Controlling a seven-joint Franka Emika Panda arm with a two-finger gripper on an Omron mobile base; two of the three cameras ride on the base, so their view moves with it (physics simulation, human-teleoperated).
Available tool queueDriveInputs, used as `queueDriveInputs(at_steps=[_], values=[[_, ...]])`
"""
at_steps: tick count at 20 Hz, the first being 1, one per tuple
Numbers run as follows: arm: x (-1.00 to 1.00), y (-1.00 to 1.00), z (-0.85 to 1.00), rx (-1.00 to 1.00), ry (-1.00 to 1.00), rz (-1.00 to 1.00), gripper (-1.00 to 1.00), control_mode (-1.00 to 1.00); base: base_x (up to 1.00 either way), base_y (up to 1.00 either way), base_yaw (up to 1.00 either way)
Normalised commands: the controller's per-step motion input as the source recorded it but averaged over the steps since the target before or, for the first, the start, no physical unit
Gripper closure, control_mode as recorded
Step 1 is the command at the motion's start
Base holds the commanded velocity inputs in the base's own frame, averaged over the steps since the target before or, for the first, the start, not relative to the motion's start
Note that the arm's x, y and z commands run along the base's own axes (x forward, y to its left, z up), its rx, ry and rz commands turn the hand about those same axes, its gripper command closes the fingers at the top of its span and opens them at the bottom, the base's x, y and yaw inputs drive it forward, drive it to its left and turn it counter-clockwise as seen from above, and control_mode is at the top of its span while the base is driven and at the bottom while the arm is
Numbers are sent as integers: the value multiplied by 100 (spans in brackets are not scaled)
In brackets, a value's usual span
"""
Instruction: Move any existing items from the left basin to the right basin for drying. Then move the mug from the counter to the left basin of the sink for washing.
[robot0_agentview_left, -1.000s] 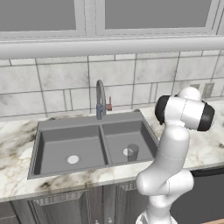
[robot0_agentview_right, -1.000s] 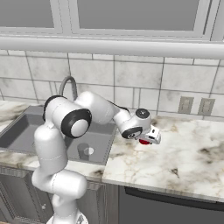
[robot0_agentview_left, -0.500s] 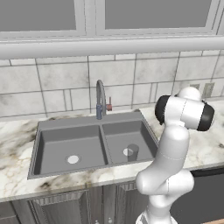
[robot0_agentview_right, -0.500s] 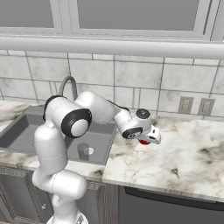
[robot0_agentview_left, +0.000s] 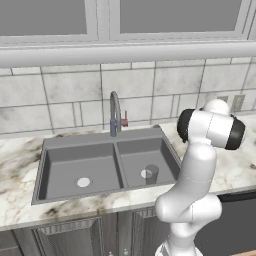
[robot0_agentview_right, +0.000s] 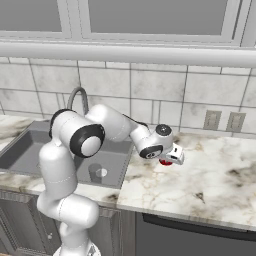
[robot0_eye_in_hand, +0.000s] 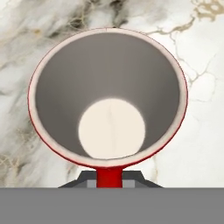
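Observation:
Looking straight down in the hand view, the red mug (robot0_eye_in_hand: 109, 96) stands upright on the marble counter (robot0_eye_in_hand: 201, 131), pale rim and pale bottom showing. Its red handle sits between my gripper's (robot0_eye_in_hand: 109, 180) dark fingertips, which press against it from both sides. From the right base view, the gripper (robot0_agentview_right: 169, 159) hovers low over the mug (robot0_agentview_right: 164, 162), just right of the sink. The grey cup (robot0_agentview_left: 151, 172) stands upright in the narrower right basin (robot0_agentview_left: 136, 159). The wider left basin (robot0_agentview_left: 65, 167) holds just its drain.
The arched faucet (robot0_agentview_left: 115, 114) with a red handle rises behind the sink's divider. Wall outlets (robot0_agentview_right: 220, 121) sit on the tiled backsplash. Open marble counter (robot0_agentview_right: 215, 182) stretches to the right of the mug.
The fingers have closed in onto the mug's handle. The arm, the mug and the grey cup have stayed where they were.

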Motion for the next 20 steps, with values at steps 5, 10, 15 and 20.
queueDriveInputs(at_steps=[5,10,15,20], values=[[-1,0,1,0,1,1,100,-100,0,0,0],[-19,0,33,0,-4,0,100,-100,0,0,0],[-21,0,55,0,-3,0,100,-100,0,0,0],[-16,8,55,0,0,1,100,-100,0,0,0]])
